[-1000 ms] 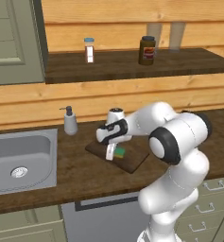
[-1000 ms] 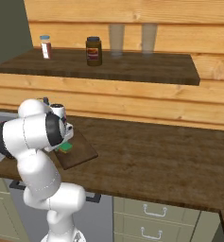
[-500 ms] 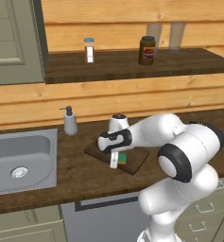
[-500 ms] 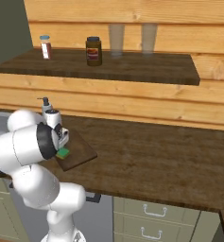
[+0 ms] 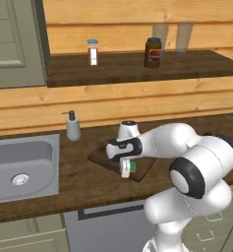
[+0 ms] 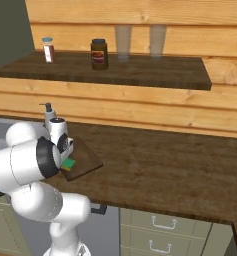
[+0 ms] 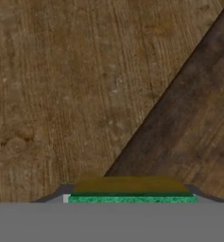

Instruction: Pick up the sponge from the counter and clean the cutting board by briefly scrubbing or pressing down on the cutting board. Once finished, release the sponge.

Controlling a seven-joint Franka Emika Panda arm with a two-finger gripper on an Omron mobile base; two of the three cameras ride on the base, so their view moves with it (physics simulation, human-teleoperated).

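Gripper sits centre of the left base view, just below middle, pointing down at the board. Sponge shows as a green sliver right beside the fingers, on the near-right part of the board. In the right base view the sponge is at left-centre, a green square w/ yellowish edge lying on the board, gripper directly over it. Hand view: sponge runs along the bottom centre, flat between the finger tips, counter grain filling the upper left, its edge cutting diagonally to the upper right w/ board beyond.

Claw looks closed on the sponge — block sits squarely between the tips — but contact on the pads isn't clearly visible, so that's a judgement. Sponge appears pressed to or just at the board surface; can't tell which.

Judged stage: scrub/press part, release not yet done.

Risks from here:
- Sponge is near the board's near-right edge. A stroke toward that edge could run it off onto the counter, so contact w/ the board is lost.
- Too much down-force could shove or pivot the board, since it lies loose and angled on the counter.
- Thin grip: the sponge is flat, so a sideways drag could twist it out of the fingers.
- Letting go while lifted could drop it off the board edge.
- Soap bottle at centre-left is well apart; unlikely to be hit.
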